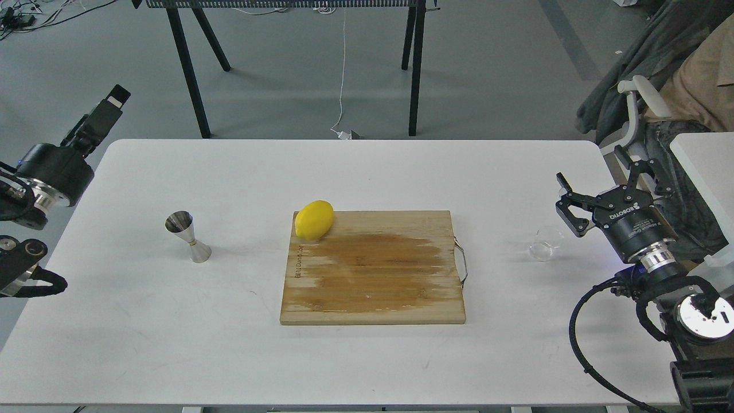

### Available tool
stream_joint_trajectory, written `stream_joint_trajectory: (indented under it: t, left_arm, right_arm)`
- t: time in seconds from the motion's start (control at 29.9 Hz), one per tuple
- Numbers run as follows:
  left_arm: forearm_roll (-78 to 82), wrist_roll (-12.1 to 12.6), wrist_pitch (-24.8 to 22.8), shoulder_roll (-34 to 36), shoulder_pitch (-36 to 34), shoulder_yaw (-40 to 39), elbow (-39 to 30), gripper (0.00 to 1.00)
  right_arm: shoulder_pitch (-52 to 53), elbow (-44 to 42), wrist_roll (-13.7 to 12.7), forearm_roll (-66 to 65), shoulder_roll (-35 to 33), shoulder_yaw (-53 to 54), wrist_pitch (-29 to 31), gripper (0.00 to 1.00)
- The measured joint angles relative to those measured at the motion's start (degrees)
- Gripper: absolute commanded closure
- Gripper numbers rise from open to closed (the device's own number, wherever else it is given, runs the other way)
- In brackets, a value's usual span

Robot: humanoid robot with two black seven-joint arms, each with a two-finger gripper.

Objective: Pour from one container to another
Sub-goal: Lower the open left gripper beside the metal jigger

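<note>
my right pincer [596, 184] hangs spread wide just beside the small clear glass cup [543, 244] on the white table [172, 321]. the shiny steel hourglass jigger [188, 236] stands upright far left. my left pincer's [109, 109] fingers i cannot tell apart.

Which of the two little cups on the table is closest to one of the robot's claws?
The clear glass cup, right of the cutting board. It sits just beside the open right gripper. The metal jigger stands well away from the left gripper.
</note>
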Motion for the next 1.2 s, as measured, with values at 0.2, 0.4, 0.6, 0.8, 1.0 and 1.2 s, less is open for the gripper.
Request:
stream_joint_trajectory:
  t: [0.2, 0.4, 0.6, 0.8, 1.0, 1.2]
  left_arm:
    - [10.08, 0.0, 3.9, 0.88, 5.77, -0.24, -1.24, 0.01]
    - [17.87, 0.0, 4.01, 1.88, 11.72, -0.55, -0.84, 0.01]
    - [20.18, 0.0, 4.01, 2.06, 17.4, -0.66, -0.46, 0.01]
    - [21.77, 0.0, 4.01, 1.24, 22.03, -0.66, -0.45, 0.01]
    - [23.06, 0.0, 4.01, -3.21, 23.54, -0.66, 0.17, 0.01]
    - [25.71, 0.0, 4.0, -8.43, 23.08, -0.92, 4.81, 0.01]
  right_arm:
    - [-0.12, -0.01, 0.0, 0.0, 0.0, -0.01, 0.0, 0.01]
    - [-0.19, -0.07, 0.07, 0.0, 0.0, 0.07, 0.0, 0.01]
    - [-0.34, -0.07, 0.07, 0.0, 0.0, 0.08, 0.0, 0.01]
    - [-0.37, -0.07, 0.07, 0.0, 0.08, 0.05, 0.0, 0.01]
    - [-0.37, -0.07, 0.05, -0.03, 0.19, -0.1, 0.0, 0.01]
    - [-0.37, -0.07, 0.05, -0.09, 0.19, -0.1, 0.0, 0.01]
